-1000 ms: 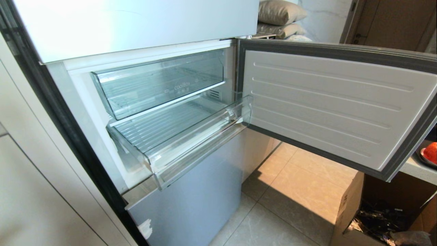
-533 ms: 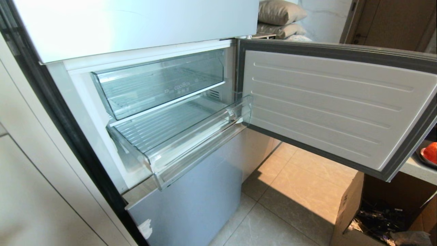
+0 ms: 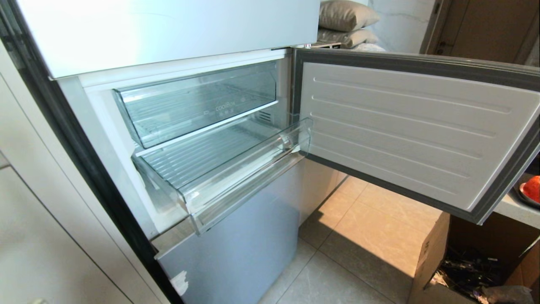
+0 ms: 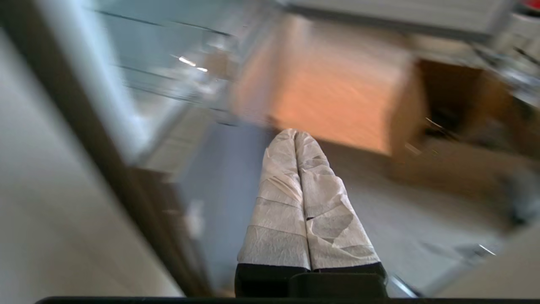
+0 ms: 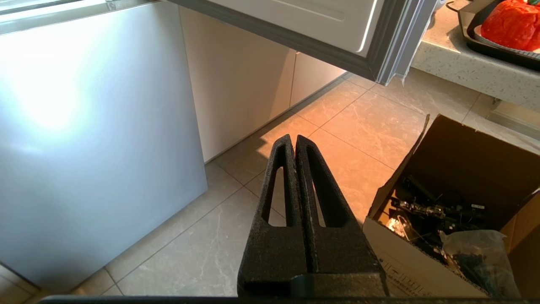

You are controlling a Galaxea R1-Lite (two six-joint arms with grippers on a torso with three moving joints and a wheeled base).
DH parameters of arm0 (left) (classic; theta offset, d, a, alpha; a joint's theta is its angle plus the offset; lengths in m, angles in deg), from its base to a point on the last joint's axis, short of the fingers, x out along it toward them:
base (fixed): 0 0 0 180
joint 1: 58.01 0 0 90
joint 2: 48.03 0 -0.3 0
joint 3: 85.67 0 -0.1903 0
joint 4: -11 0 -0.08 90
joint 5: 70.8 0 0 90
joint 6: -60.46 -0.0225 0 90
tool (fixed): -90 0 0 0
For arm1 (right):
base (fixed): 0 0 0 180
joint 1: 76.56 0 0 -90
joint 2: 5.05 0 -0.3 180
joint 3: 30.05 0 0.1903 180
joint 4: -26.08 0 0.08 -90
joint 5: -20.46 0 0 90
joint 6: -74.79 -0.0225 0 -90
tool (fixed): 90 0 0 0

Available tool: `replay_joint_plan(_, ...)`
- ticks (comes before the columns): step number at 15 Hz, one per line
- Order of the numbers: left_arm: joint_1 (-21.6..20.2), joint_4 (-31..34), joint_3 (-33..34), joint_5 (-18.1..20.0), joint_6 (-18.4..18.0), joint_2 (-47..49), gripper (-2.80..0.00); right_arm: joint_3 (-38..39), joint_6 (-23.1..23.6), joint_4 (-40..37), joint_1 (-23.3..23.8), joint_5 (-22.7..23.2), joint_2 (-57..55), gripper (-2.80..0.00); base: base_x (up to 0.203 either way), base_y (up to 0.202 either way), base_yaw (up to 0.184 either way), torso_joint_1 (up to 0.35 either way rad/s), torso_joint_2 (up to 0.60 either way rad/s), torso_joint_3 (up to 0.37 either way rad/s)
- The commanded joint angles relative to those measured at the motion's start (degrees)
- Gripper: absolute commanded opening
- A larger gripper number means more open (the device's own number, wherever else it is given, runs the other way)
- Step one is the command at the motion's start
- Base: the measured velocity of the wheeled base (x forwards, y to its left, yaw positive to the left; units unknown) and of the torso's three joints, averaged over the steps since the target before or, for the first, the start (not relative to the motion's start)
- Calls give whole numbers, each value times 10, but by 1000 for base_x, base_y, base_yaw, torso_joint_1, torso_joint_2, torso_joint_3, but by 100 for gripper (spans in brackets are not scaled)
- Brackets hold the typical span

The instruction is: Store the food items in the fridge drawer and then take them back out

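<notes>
The fridge drawer (image 3: 249, 165) is pulled out of the open fridge, clear plastic with a ribbed floor and nothing in it. A red-orange food item (image 3: 533, 188) lies in a dark tray on the counter at the far right, beyond the open door, and shows larger in the right wrist view (image 5: 510, 21). My left gripper (image 4: 294, 133) has white-wrapped fingers pressed together and holds nothing; it hangs low in front of the fridge's grey lower panel. My right gripper (image 5: 294, 137) is black, shut and empty, over the floor tiles.
Above the pulled-out drawer sits a second clear drawer (image 3: 198, 105) with a flat front. The open fridge door (image 3: 400, 126) juts out to the right. An open cardboard box (image 3: 430, 253) of dark clutter stands on the floor under the counter (image 5: 464, 71).
The head view stays the same except for a small pale tip now showing at its bottom left edge. The fridge, drawer and food item have not moved.
</notes>
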Motion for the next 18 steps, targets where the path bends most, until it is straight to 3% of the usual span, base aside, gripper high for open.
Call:
replay_joint_plan(1, 18, -29, -24, 61, 0, 205, -280, 0, 0, 0, 0, 1, -1, -280, 0, 0, 0, 0, 0, 0)
replay_joint_plan(3, 38, -87, -34, 77, -19, 319, -280, 0, 1, 0, 0, 3, -1, -280, 0, 0, 0, 0, 0, 0)
replay_joint_plan(4, 58, -119, -37, 68, -31, 372, -280, 0, 1, 0, 0, 3, -1, -280, 0, 0, 0, 0, 0, 0)
replay_joint_plan(6, 137, -179, -41, 6, -46, 451, -280, 0, 1, 0, 0, 2, -1, -280, 0, 0, 0, 0, 0, 0)
replay_joint_plan(8, 217, -243, -29, -102, -49, 510, -280, 0, -1, 0, 0, -1, -1, -280, 0, 0, 0, 0, 0, 0)
replay_joint_plan(9, 233, -278, -18, -136, -47, 538, -280, 0, 0, 0, 0, 1, -1, -280, 0, 0, 0, 0, 0, 0)
replay_joint_plan(18, 258, -561, 11, -244, -42, 740, -280, 0, -3, -1, 0, -1, -1, -280, 0, 0, 0, 0, 0, 0)
